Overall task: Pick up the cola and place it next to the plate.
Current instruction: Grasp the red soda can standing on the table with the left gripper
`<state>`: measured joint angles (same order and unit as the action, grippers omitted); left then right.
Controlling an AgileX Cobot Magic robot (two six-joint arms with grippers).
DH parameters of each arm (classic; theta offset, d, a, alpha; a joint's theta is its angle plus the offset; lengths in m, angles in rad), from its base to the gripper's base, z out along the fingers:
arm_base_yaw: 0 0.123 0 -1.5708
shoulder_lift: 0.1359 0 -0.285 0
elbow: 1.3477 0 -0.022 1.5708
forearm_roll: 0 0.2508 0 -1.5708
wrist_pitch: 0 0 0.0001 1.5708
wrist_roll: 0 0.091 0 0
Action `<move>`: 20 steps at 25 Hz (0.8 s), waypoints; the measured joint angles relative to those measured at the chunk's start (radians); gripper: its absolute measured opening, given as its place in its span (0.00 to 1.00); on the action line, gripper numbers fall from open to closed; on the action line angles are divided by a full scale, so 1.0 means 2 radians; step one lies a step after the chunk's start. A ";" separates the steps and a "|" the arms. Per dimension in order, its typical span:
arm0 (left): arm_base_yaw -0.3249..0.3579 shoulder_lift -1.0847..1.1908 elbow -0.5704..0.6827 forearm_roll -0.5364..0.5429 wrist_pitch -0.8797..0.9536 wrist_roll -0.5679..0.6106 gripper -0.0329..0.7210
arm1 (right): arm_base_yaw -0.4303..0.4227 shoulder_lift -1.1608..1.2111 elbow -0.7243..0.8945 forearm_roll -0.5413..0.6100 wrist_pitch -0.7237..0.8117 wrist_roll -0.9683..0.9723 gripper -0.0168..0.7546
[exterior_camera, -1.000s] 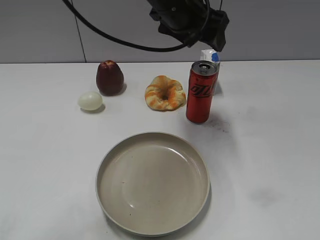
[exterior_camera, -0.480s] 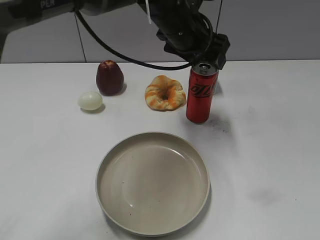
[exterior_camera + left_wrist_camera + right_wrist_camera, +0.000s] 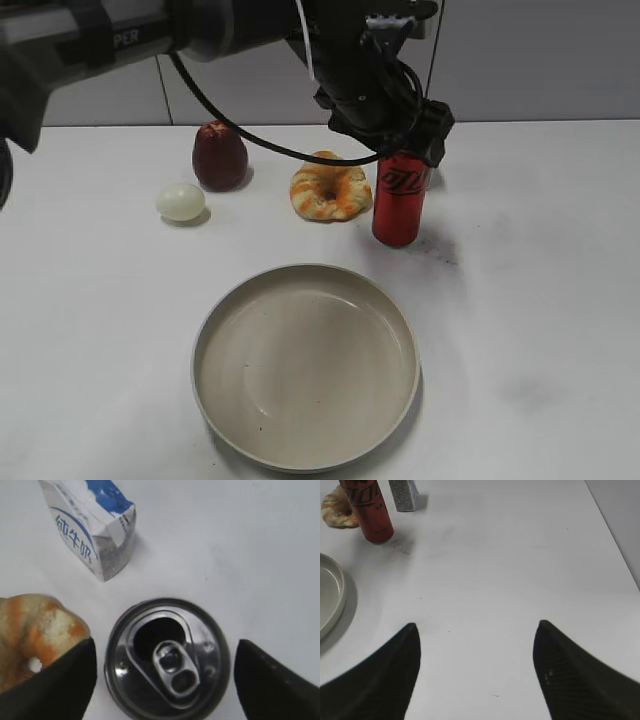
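The cola point(image 3: 400, 205) is a tall red can that stands upright behind the plate's right side; its silver pull-tab top shows in the left wrist view point(image 3: 167, 657), and it shows in the right wrist view point(image 3: 369, 510). My left gripper point(image 3: 165, 672) is open right above the can, one finger on each side of its top, with gaps on both sides. In the exterior view the gripper point(image 3: 400, 140) covers the can's top. The beige plate point(image 3: 305, 365) lies at the front centre. My right gripper point(image 3: 475, 630) is open and empty over bare table.
An orange-and-white bread ring point(image 3: 328, 186) lies just left of the can. A white-and-blue carton point(image 3: 92, 527) stands behind the can. A dark red apple point(image 3: 219, 155) and a pale egg point(image 3: 180, 201) sit at the back left.
My left arm has come down over the can. Its gripper now hides the can's top and the carton in the exterior view. Nothing on the table has moved.
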<state>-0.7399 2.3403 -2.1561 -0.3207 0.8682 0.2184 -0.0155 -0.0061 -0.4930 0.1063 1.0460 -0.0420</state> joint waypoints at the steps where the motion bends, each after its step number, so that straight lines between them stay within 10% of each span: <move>1: 0.000 0.002 0.000 0.000 0.000 0.000 0.91 | 0.000 0.000 0.000 0.000 0.000 0.000 0.72; 7: 0.000 0.003 0.000 0.001 -0.009 0.000 0.71 | 0.000 0.000 0.000 0.000 0.000 0.000 0.72; 20: 0.003 -0.075 0.000 0.039 0.055 0.000 0.71 | 0.000 0.000 0.000 0.000 0.000 0.000 0.72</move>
<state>-0.7342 2.1908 -2.1561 -0.2424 0.9786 0.2192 -0.0155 -0.0061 -0.4930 0.1063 1.0460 -0.0420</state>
